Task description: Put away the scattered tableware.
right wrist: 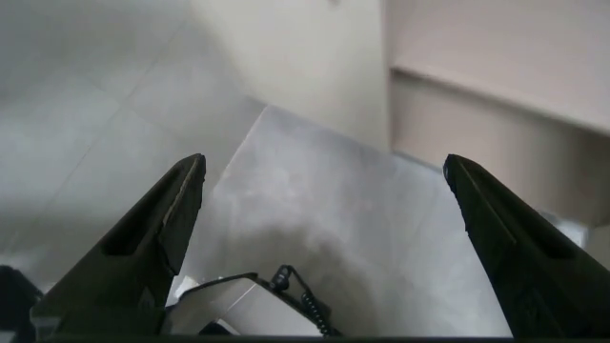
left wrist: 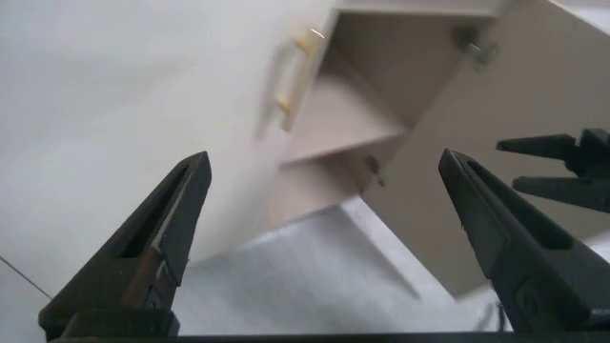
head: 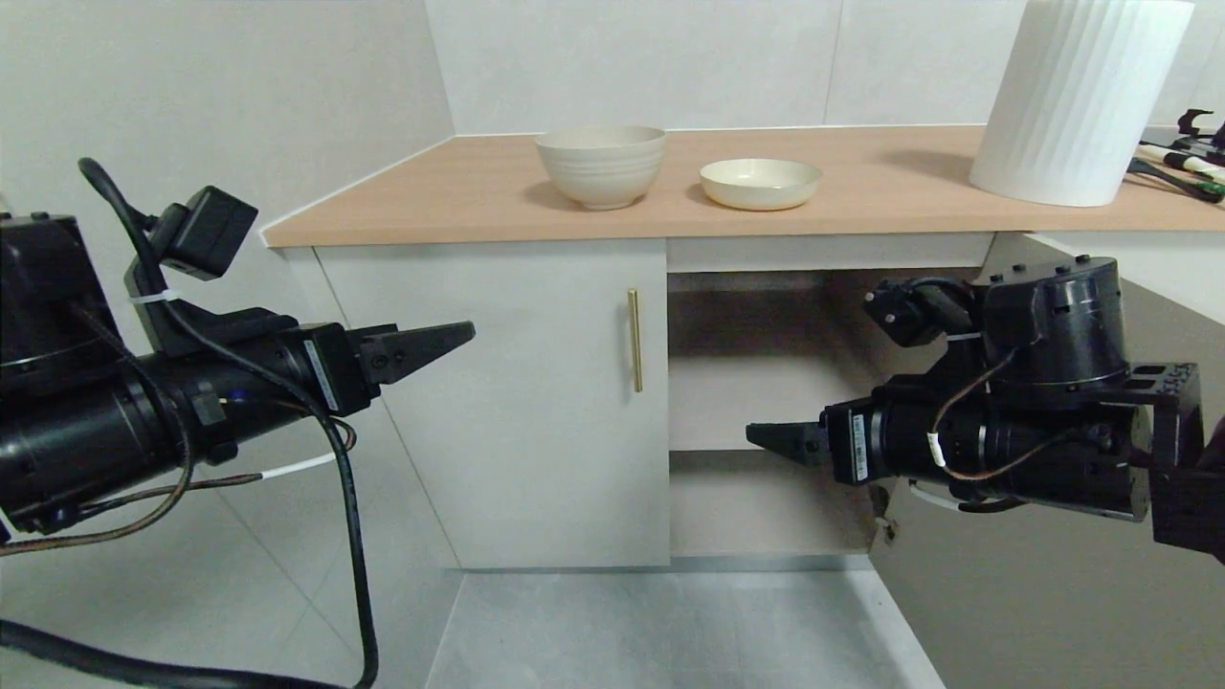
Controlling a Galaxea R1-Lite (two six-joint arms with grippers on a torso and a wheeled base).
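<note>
My head sees two bowls up on the counter (head: 431, 206): deep bowl (head: 601, 165) left, flat bowl (head: 761, 182) right. My left wrist sees the open cupboard (left wrist: 353, 124). My left gripper (left wrist: 324, 162) and right gripper (right wrist: 324, 167) are both spread apart.

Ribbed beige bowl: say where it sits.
In the head view, the ribbed beige bowl stands on the wooden countertop, left of the shallow cream dish, above the closed cabinet door.

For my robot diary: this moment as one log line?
left hand open, empty | right hand open, empty | bowl, dish on counter | cupboard open
</note>
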